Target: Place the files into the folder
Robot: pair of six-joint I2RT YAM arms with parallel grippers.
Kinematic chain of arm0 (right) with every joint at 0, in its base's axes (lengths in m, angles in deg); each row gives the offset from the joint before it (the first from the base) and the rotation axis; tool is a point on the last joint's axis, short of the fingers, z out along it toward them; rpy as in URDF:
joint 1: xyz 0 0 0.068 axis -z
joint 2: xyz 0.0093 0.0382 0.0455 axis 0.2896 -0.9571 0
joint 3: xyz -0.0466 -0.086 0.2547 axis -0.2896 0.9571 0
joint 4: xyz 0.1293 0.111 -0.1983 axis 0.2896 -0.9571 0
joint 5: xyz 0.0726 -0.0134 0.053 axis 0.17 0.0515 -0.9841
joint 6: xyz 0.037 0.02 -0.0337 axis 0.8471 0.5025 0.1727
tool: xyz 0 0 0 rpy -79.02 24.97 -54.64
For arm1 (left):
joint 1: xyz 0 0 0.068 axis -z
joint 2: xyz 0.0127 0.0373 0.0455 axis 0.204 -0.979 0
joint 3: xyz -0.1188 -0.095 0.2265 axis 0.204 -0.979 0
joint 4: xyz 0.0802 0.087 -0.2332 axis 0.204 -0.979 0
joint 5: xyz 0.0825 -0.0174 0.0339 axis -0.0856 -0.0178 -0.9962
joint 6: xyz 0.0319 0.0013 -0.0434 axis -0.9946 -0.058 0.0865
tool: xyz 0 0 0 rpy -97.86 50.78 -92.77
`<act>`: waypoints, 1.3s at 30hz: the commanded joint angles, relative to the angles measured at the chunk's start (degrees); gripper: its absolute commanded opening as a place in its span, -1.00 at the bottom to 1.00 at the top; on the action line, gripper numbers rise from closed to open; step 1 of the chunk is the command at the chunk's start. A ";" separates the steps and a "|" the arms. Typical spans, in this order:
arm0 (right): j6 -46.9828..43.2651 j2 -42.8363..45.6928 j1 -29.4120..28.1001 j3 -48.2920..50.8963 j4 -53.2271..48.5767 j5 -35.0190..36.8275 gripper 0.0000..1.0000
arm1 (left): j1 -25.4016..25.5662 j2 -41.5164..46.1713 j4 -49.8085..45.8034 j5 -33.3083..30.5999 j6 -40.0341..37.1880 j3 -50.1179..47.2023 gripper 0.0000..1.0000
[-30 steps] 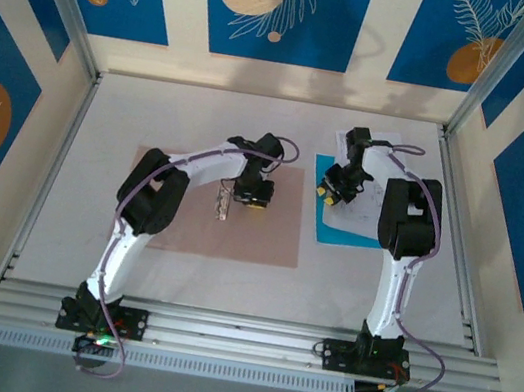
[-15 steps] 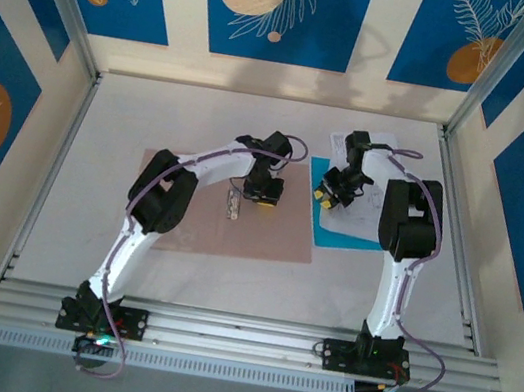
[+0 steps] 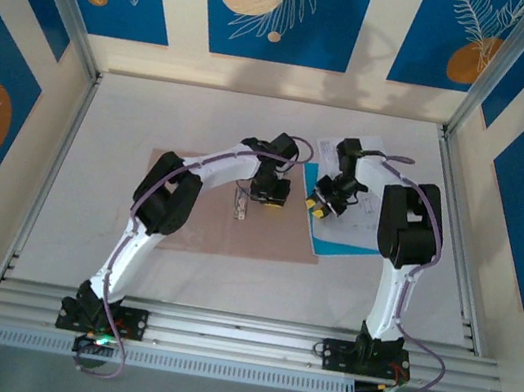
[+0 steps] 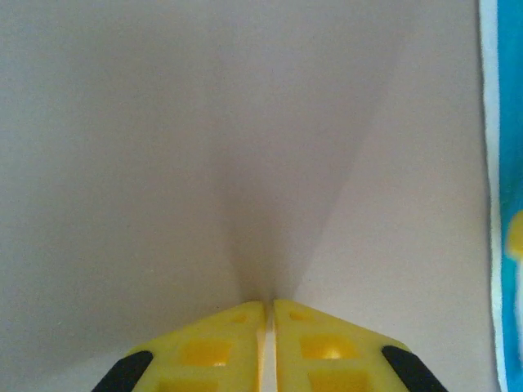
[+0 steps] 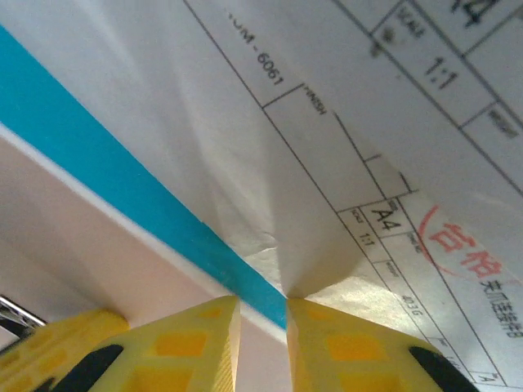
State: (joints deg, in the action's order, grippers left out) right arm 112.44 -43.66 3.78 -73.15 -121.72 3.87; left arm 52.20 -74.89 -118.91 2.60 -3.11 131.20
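Beneath the left arm (image 3: pixel 208 166), much of the folder (image 3: pixel 280 235) lies hidden.

The table (image 3: pixel 91 186) is a pale, plain surface. A pinkish-tan folder (image 3: pixel 275 237) lies spread on it. Just to the right of the folder lie the files (image 3: pixel 368 215), white sheets printed with black line drawings and text. They sit on a cyan sheet (image 3: pixel 336 247) whose border peeks out on the folder's side. From here I can't tell whether paper and folder actually touch.
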 commanded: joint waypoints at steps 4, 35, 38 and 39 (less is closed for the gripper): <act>3.10 0.88 -3.78 1.77 -1.89 -2.73 -0.51 | 2.27 -3.06 2.50 3.10 3.36 0.16 -0.78; -7.80 9.56 25.92 7.84 -2.75 8.04 -0.42 | -14.83 27.37 5.91 0.51 2.46 -33.31 -0.31; -8.00 7.25 26.42 6.73 -4.29 9.26 -0.40 | -14.98 26.10 7.26 1.48 2.25 -34.84 -0.32; -7.99 6.81 26.33 6.65 -4.67 9.49 -0.40 | -14.94 25.58 8.08 2.08 2.61 -35.33 -0.33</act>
State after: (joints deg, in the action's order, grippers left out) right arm 105.67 -35.70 29.96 -64.99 -122.53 11.41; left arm 36.83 -48.66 -112.68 3.19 0.85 96.62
